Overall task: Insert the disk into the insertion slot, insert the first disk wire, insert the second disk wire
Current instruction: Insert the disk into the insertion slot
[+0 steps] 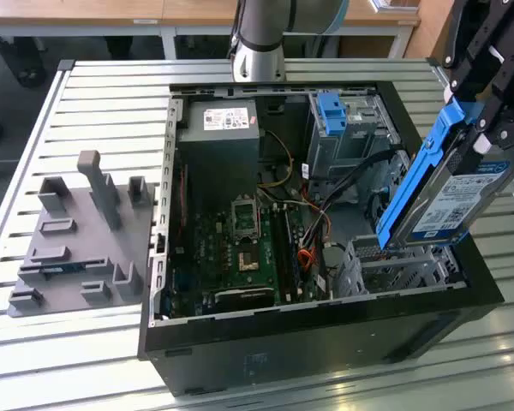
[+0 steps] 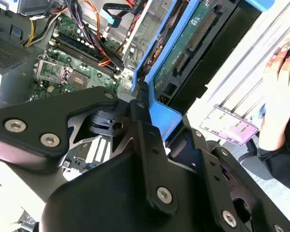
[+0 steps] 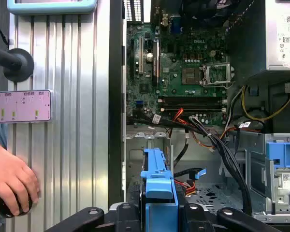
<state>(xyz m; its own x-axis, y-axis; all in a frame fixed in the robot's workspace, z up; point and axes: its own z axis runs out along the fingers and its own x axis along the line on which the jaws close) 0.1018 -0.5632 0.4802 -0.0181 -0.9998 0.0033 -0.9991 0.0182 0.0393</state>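
In the exterior view, the disk [image 1: 450, 193] is held at its upper end by the gripper [image 1: 480, 128] over the near corner of the open computer case [image 1: 325, 325], which stands on the slatted table [image 1: 94, 111]. The disk is carried steeply tilted rather than flat, presumably so that its lower short edge can be led into the insertion slot [image 1: 392, 261] lying just beneath it. Whether that edge touches the cage cannot be told. The long axis runs from the gripper down toward the exterior view's left, and the labelled face is turned toward the exterior view's right. In the second wrist view, the fingers [image 2: 144, 121] are seen clamped on the blue carrier [image 2: 157, 108] at the disk's near end, a hold that is judged to leave the far end free to enter the bay. The disk's circuit-board underside is seen pointing away over the drive cage, and a person's hand [image 2: 285, 92] is seen resting outside the case. In the first wrist view, the carrier's edge is seen end-on, its long axis directed into the slot's silver bay.
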